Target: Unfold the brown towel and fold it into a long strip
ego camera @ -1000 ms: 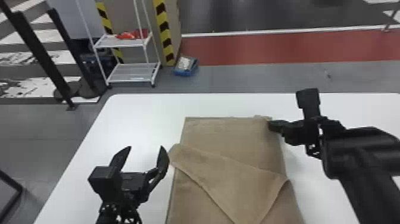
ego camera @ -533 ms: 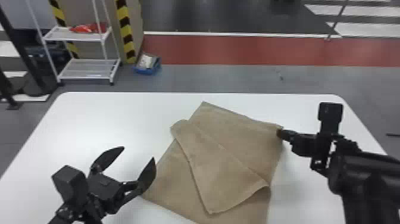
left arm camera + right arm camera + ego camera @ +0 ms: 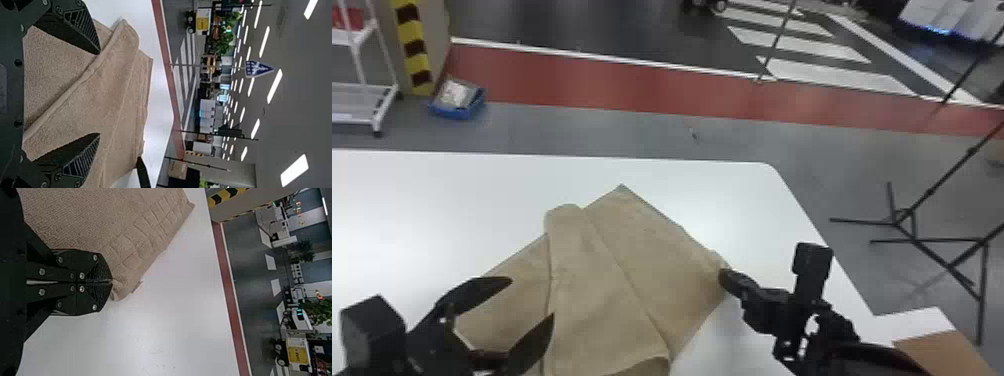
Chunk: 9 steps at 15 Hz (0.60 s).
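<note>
The left gripper (image 3: 532, 298), released and spread wide, hangs over the near left part of the brown towel (image 3: 657, 235), presumably to take an edge or the diagonal flap (image 3: 597, 290) beside it. The towel lies askew on the white worktop (image 3: 432, 200), one corner pointing to the far edge, its layers overlapping (far from a strip). Toward the worktop's right edge, the right gripper (image 3: 723, 276) is clenched on a towel corner (image 3: 717, 257), likely to anchor or straighten the cloth. Compared with half a second earlier, the cloth has turned further and sits nearer the worktop's far right corner, its gripped corner drawn nearer the robot; the head view has swung right.
</note>
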Tool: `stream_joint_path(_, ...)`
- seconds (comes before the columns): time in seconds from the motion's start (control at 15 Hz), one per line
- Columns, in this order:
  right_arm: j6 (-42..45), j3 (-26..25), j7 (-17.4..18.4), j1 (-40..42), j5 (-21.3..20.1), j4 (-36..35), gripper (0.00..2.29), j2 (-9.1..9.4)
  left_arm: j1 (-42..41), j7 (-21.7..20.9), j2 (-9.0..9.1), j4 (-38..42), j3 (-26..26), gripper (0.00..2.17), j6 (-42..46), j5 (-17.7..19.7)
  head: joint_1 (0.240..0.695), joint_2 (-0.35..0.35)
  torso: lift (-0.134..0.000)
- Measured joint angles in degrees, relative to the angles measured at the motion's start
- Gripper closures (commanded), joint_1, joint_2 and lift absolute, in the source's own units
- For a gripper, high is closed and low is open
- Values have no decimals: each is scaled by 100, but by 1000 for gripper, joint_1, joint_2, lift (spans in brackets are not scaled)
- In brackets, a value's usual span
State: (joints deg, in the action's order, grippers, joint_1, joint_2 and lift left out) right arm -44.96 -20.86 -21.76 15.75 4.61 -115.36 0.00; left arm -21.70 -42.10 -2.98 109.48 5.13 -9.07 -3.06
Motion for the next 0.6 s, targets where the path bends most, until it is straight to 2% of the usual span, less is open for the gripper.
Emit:
stream_joint_path(0.2, 11, -65, -3, 304, 205, -447, 1750, 0, -22, -391, -1, 213, 45, 215, -663, -100, 695, -350, -123)
stream_joint_path(0.4, -115, -46, -3, 368, 300, -655, 1750, 0, -20, -613, -1, 429, 244, 215, -1450, -512, 695, -350, -123)
stream_joint_path(0.6, -167, 12, -3, 376, 318, -750, 1750, 0, 0, -633, 30, 461, 394, 296, -2035, -895, 695, -350, -123)
